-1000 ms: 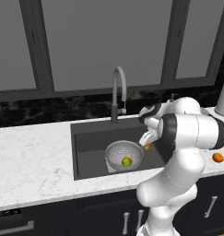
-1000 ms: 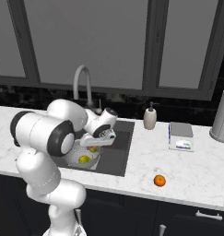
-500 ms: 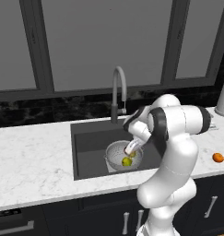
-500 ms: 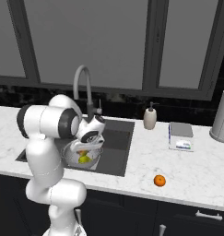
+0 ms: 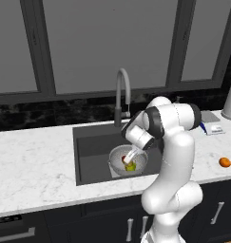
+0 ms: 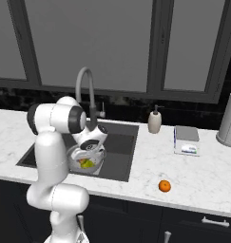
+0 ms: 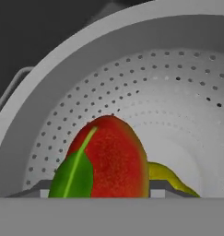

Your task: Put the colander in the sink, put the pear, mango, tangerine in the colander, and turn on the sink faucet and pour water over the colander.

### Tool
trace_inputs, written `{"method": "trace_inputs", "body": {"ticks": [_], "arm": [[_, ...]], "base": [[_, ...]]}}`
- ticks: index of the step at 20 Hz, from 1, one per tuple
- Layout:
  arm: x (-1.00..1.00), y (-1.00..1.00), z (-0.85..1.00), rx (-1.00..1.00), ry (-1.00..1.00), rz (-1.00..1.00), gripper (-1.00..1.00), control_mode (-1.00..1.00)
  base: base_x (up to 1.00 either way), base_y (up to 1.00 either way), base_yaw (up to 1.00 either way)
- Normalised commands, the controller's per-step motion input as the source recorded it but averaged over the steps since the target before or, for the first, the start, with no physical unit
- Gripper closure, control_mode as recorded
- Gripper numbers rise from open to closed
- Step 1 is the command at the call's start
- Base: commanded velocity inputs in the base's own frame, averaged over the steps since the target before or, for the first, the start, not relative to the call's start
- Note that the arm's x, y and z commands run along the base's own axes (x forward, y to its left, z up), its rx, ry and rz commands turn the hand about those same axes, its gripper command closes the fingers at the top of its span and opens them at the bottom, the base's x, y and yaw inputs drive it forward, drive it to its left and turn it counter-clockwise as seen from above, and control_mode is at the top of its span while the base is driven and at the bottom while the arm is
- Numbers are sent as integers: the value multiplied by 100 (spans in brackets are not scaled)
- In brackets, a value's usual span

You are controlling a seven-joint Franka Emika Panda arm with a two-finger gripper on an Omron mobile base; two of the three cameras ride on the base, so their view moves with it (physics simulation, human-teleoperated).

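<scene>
The mango (image 7: pixel 109 159) is seen close up in the hand view, standing with its long axis running up the picture, its narrower rounded end uppermost and a green patch on its lower left side; how that axis lies in the room cannot be told, since this view rolls with the hand. It is held low between the fingers of the gripper (image 5: pixel 131 155), which appear closed on it, their dark tips (image 7: pixel 163 185) just showing at either side of its base. Behind and to the right of the mango, the yellow-green pear (image 7: pixel 171 178) is partly hidden, lying on the bottom of the colander (image 7: pixel 191 106). The colander's perforated wall curves around both fruits, and one of its side handles (image 7: pixel 9 90) is seen at the left. In the left base view the colander (image 5: pixel 118 155) is set in the right front part of the sink (image 5: pixel 93 152), with the gripper lowered into it from the right and red and yellow showing beneath the hand. The sink faucet (image 5: pixel 122 92) arches over the basin from behind, its spout above and behind the colander. The tangerine (image 6: pixel 164 185) is left on the marble counter (image 6: pixel 202 175), well apart from the sink to the right. A soap dispenser (image 6: pixel 155 121) is placed beside the sink's right rim, and a grey cylindrical container (image 6: pixel 228 119) stands at the far right.
</scene>
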Motion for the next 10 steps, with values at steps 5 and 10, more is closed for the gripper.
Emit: {"method": "trace_inputs", "body": {"ticks": [5, 10], "arm": [[1, 16, -3, 3, 0, 0, -100, -100], [-3, -3, 38, 1, -3, 0, -100, -100]], "base": [[0, 0, 0], [0, 0, 0]]}}
